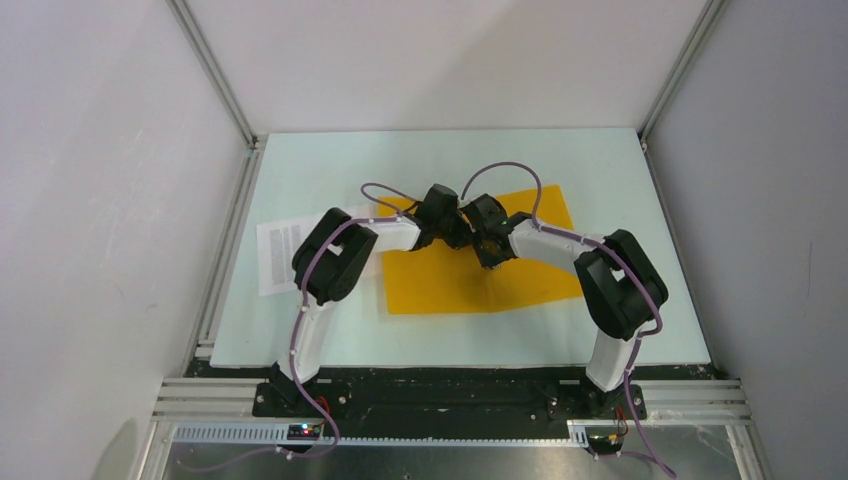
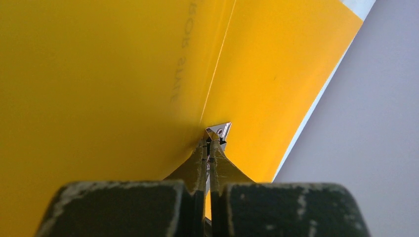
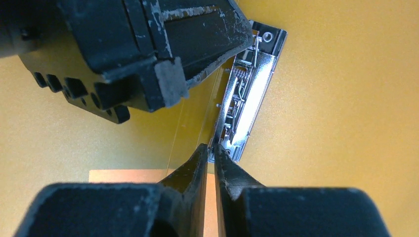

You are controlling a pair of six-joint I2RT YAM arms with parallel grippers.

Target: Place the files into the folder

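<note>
Top view: we see the folder (image 1: pixel 450 285) lying open in the middle of the table (image 1: pixel 600 180), with the files (image 1: pixel 275 255) flat to its left. Left wrist: the left gripper (image 2: pixel 207 145), jaws pressed together, points at the metal clip (image 2: pixel 221 130) by the folder's crease. Right wrist: the right gripper (image 3: pixel 211 150), jaws nearly together, pinches the clip's near end.

A robot lab cell: white panel walls (image 1: pixel 100 200) on aluminium framing (image 1: pixel 215 70) enclose a table (image 1: pixel 450 160).
</note>
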